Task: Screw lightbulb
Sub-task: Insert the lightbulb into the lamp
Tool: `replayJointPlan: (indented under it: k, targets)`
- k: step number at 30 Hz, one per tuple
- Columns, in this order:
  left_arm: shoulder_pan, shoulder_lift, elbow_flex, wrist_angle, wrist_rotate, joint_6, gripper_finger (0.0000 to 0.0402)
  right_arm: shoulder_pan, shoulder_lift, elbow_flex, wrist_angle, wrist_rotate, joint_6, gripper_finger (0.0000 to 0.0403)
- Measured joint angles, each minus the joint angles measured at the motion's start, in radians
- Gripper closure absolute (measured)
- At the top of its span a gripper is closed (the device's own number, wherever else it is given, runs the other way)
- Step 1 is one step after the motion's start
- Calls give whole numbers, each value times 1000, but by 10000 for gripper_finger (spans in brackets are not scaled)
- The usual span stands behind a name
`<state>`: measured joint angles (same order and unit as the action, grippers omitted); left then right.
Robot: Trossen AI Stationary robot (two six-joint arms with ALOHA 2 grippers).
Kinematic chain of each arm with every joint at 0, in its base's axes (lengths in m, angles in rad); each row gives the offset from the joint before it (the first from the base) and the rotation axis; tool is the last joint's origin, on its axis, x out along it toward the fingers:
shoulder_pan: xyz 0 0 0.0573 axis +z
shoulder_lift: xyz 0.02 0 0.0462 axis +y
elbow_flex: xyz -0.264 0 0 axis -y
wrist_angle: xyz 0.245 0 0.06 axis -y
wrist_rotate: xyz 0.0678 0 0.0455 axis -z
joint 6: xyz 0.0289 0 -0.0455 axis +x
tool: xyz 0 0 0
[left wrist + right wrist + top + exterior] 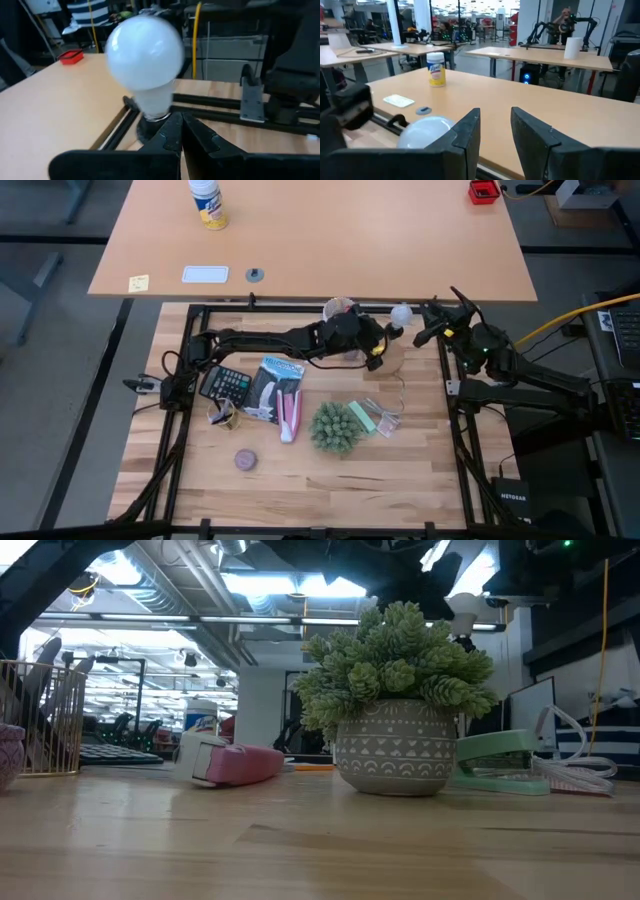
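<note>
From the high view I've got both arms meeting at the upper middle-right of the frame, over the far edge of the wooden bench (300,480). The lightbulb (401,313) sits there, white globe up, between the two tools. My left tool (385,340) is reached across from the left side, fingers pinched fully together with nothing between them; in the left wrist view the closed tips (181,131) sit just in front of the lightbulb (146,55), at the level of its neck, where it goes into a dark round socket (150,129). Can't tell if the tips actually touch the socket or just sit near it. My right tool (432,330) comes in from the right, fingers partly open; in the right wrist view the gap between them (496,131) shows nothing inside, and the lightbulb (424,132) shows just beside the fingers, not between them. So neither tool has hold of it right now. I judge the bulb is seated upright in the socket and we're in the screw-in step, likely between turns. Next move, I reckon: shift the right tool over the globe, close gently, and rotate, with the left tool bracing the base.
</note>
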<state>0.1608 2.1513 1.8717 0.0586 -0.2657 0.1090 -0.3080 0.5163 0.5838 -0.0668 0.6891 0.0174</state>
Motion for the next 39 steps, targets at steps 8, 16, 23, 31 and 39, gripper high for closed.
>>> replayJointPlan:
  k: [8,16,23,31,39]
  targets:
    - [-39,-10,0,0,0,-2,401,0,-8,0,-93,-1,-26,290]
    - [-38,-150,0,-105,229,-68,401,0,-125,0,-165,-56,-21,290]
    - [34,-189,-103,-94,362,-83,401,0,-216,0,-320,-124,41,290]
    - [131,-177,-455,612,570,-213,401,0,-230,-5,-403,-209,85,290]
    - [140,-177,-537,788,464,-359,400,0,-216,-63,-251,-162,25,290]
